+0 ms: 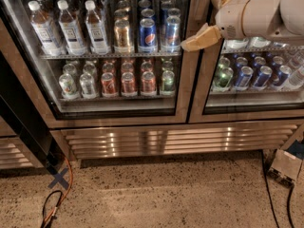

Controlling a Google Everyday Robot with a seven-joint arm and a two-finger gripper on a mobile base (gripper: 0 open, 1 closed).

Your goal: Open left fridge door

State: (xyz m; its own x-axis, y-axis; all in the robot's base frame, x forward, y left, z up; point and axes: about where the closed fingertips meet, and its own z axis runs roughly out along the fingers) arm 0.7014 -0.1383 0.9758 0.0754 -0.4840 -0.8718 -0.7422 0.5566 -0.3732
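While the white arm is reaching in from the right, we are watching its tan two-finger gripper [199,25] hanging at the seam between the two doors. The fingers [199,38] are standing apart. The lower one is pointing down and left, with its tip lying over the right-hand upright of the large glass-paned left fridge door with the brushed bronze-steel frame [114,118]. The upper one is showing as a short stub above it. We cannot tell whether that tip is touching metal.

The door is spreading left of and below the fingers and is looking shut, level with the narrower glass door fronting green and blue cans [251,109] on the fingers' right.

For a clean pull, we are thinking the fingers should close around the upright nearest them, not the neighbouring frame just to their right. Then they should draw outward in an arc about hinges we are guessing sit far to their left. Smooth metal is inviting a slip, so a firm hold comes first.
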